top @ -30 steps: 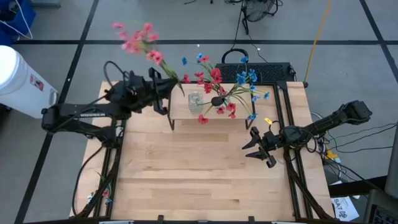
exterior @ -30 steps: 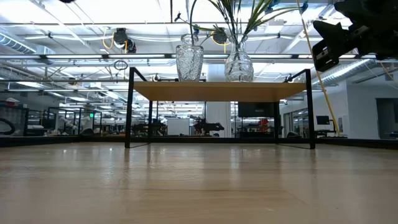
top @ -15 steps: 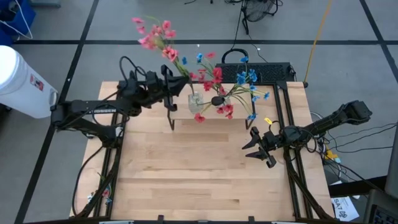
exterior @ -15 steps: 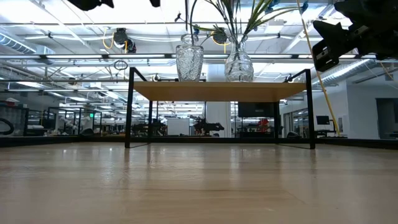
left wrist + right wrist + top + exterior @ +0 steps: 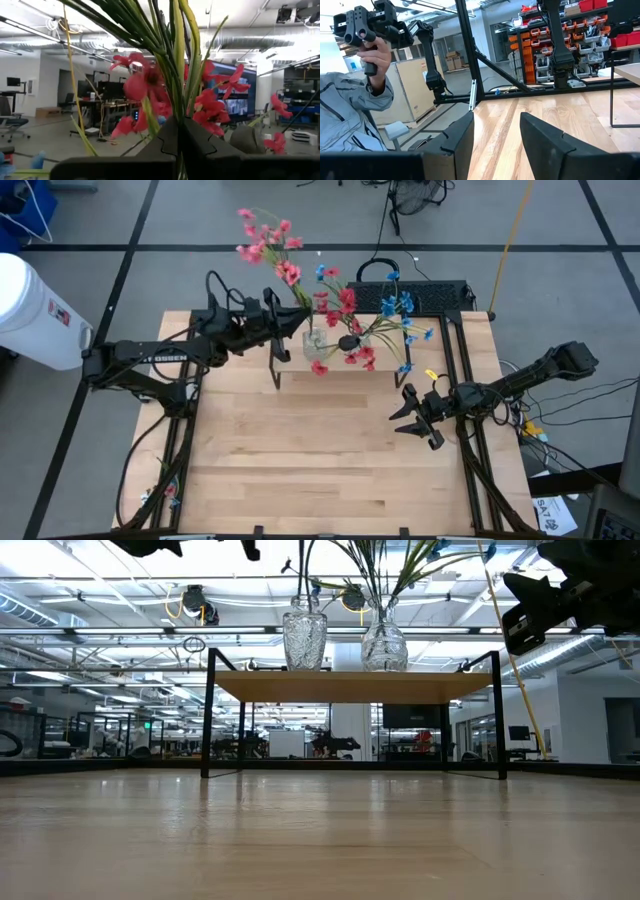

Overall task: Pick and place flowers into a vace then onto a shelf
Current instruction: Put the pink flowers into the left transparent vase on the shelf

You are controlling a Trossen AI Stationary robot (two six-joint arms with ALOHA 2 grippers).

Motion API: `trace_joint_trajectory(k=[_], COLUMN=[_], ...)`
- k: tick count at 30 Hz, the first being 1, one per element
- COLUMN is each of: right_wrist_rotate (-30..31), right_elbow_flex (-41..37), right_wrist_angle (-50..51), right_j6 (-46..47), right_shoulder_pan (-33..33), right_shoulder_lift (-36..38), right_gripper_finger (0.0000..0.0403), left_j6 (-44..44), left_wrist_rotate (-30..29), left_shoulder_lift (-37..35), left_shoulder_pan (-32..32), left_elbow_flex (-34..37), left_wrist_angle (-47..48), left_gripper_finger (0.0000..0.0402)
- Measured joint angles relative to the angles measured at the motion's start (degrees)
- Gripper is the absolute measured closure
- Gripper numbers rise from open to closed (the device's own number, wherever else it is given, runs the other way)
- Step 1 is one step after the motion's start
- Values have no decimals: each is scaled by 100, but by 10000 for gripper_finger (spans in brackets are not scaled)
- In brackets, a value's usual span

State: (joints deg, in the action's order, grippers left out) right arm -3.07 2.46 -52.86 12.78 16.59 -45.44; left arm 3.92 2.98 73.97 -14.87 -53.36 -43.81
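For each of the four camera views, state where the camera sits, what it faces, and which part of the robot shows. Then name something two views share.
High: above, facing down; both arms, left gripper holding the pink spray.
Low: tabletop height, facing the shelf and two vases; arm parts overhead.
Left wrist: past shut fingers, pink blossoms.
Right wrist: past open fingers, table edge, a person.
Shared: shelf and vases, high and low.

2 glass vases (image 5: pixel 304 638) stand on the shelf (image 5: pixel 355 686).
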Motion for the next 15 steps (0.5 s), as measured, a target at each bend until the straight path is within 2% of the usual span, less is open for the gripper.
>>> trace_joint_trajectory(k=[5,9,15], right_wrist_rotate=[0,0,0], right_elbow_flex=[0,0,0], right_wrist_angle=[0,0,0], right_j6=[0,0,0], right_shoulder_pan=[1,0,1], right_shoulder_lift=[-1,-1,-1], right_gripper_finger=[252,252,252], left_j6=[-16,-54,-84], left_wrist_rotate=[0,-1,-4], left_shoulder_lift=[0,0,-1], left_shoulder_pan=[0,-1,-3], left_elbow_flex=[0,0,0], left_wrist_angle=[14,91,561], left_gripper_finger=[384,395,380])
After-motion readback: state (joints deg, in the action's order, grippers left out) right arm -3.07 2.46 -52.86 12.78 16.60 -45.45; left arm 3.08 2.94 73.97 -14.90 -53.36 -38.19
